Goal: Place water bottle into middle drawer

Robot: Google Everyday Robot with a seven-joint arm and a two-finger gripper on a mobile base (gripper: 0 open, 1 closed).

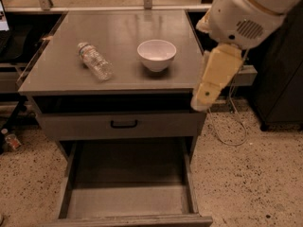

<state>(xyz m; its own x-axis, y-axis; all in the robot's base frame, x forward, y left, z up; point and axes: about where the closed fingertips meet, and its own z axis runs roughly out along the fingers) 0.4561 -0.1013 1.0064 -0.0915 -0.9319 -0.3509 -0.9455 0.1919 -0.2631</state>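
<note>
Camera view: the water bottle lies on its side on the grey tabletop, upper left of the frame, cap toward the back, just left of a white bowl and apart from it. At the bottom of the frame the middle drawer stands pulled out, its grey floor bare. Above it sits a shut drawer front with a black handle. The cream tool hangs at centre right, off the tabletop's right edge, well apart from the bottle; it is open.
</note>
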